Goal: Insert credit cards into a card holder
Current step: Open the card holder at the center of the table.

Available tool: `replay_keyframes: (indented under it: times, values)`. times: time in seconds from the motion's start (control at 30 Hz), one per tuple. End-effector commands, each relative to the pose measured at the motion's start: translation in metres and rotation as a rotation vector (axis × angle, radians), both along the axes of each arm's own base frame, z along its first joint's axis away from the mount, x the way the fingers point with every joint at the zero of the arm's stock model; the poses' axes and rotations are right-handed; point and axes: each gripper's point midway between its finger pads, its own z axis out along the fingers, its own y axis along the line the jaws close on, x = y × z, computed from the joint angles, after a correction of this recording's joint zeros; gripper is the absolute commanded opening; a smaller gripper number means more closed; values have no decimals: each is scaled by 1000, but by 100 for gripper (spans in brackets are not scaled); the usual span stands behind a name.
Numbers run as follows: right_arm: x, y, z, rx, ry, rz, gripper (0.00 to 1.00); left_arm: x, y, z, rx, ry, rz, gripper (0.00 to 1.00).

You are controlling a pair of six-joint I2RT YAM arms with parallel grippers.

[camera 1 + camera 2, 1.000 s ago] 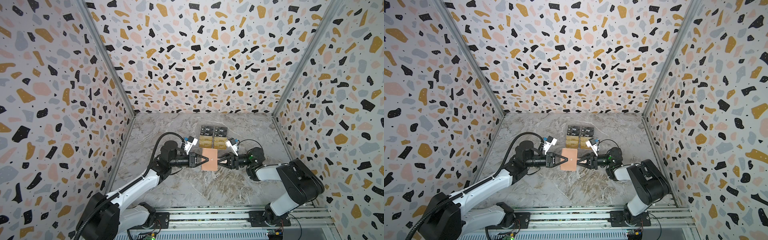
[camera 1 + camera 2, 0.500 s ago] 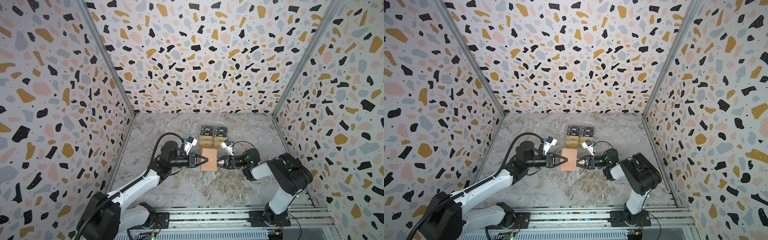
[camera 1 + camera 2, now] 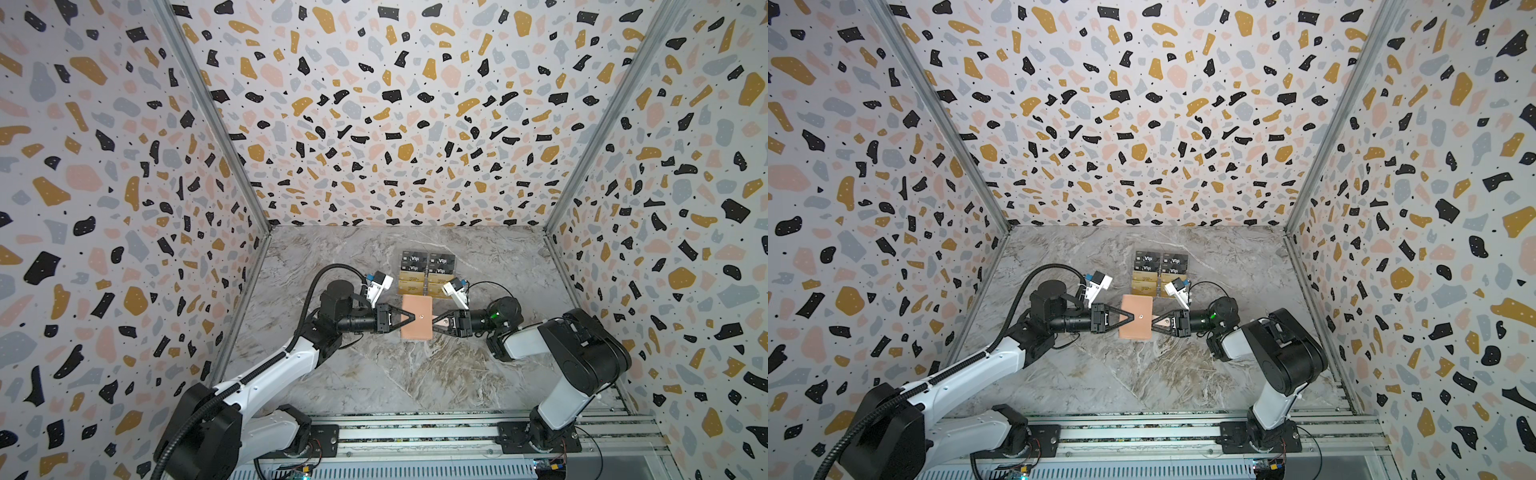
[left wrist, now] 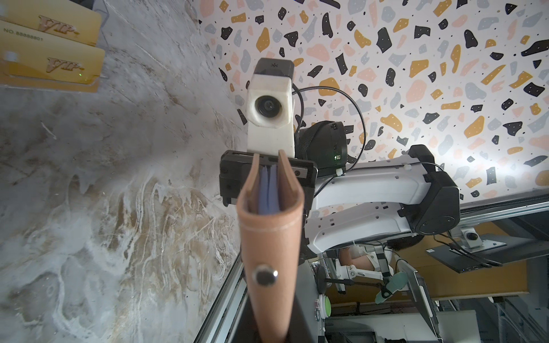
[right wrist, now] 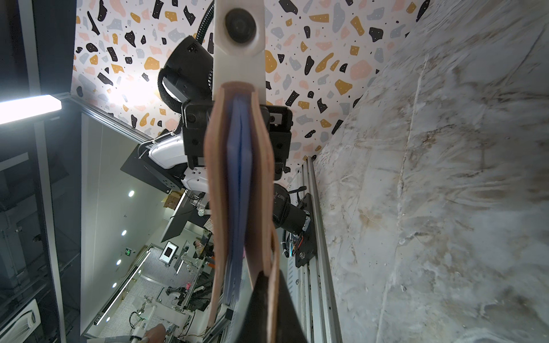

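Mid-table, we are pinching the card holder (image 3: pixel 417 307) by opposite edges, left gripper (image 3: pixel 412 318) and right gripper (image 3: pixel 433 326) clamped; table (image 3: pixel 395 374) lying open around.

The peach card holder (image 3: pixel 1136 330), snap stud facing up, is pinched from both sides: left gripper (image 3: pixel 1132 317) on one edge, right gripper (image 3: pixel 1154 323) on the opposite one. Just behind it, gold credit cards (image 3: pixel 1145 281) and black Vip cards (image 3: pixel 1147 261) lie on the marble tabletop (image 3: pixel 1142 374).

Peach card holder (image 3: pixel 417 305), terrazzo-speckled walls (image 3: pixel 374 124)
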Motion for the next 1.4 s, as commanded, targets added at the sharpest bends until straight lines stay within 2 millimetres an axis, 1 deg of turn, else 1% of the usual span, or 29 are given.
replay_keyframes:
  times: [0.0, 0.03, 0.1, 0.17, 0.27, 0.37, 0.53, 0.57, 0.6, 0.67, 0.73, 0.83, 0.9, 0.97, 1.0, 1.07, 1.17, 1.23, 1.37]
  values:
    - [-24, -4, 52, 157, -296, 28, 22, 2, -4, 14, -28, -57, -20, 0]
    - [-25, -4, 54, 159, -298, 33, 27, 2, -4, 13, -27, -56, -20, 0]
    - [-27, -2, 58, 166, -305, 42, 32, 2, -5, 15, -30, -59, -24, 0]
    - [-27, 0, 60, 170, -308, 51, 31, 2, -5, 15, -31, -61, -25, 0]
    - [-26, 1, 59, 167, -301, 53, 24, 2, -5, 15, -31, -62, -26, 0]
    - [-25, 1, 55, 160, -288, 52, 14, 3, -4, 14, -29, -57, -25, 0]
    - [-25, 1, 55, 159, -283, 47, 6, 6, -3, 14, -25, -51, -15, 0]
    - [-24, 1, 55, 159, -282, 48, 5, 7, -2, 14, -18, -59, -10, 2]
    - [-24, 1, 56, 161, -283, 47, 4, 10, 0, 13, -7, -70, -3, 7]
    - [-22, 0, 57, 161, -280, 38, 3, 16, 4, 13, 10, -71, 18, 23]
    - [-20, -1, 57, 161, -278, 32, 2, 26, 11, 11, 50, -59, 62, 42]
    - [-16, 0, 55, 159, -268, 25, 2, 43, 23, 8, 157, -61, 142, 56]
    - [-13, 2, 54, 156, -262, 26, 2, 55, 32, 9, 241, -73, 211, 61]
    - [-10, 3, 52, 154, -254, 25, 1, 65, 42, 10, 323, -79, 276, 62]
    - [-8, 4, 52, 153, -252, 26, 1, 70, 49, 9, 374, -79, 319, 62]
    - [-4, 6, 51, 154, -243, 20, 0, 79, 65, 14, 460, -97, 418, 62]
    - [1, 7, 52, 161, -233, 0, 0, 78, 82, 21, 632, -149, 542, 61]
    - [6, 10, 49, 151, -220, -14, 0, 73, 85, 26, 739, -195, 594, 61]
    - [19, 15, 40, 117, -198, -58, 0, 59, 70, 36, 838, -272, 638, 61]
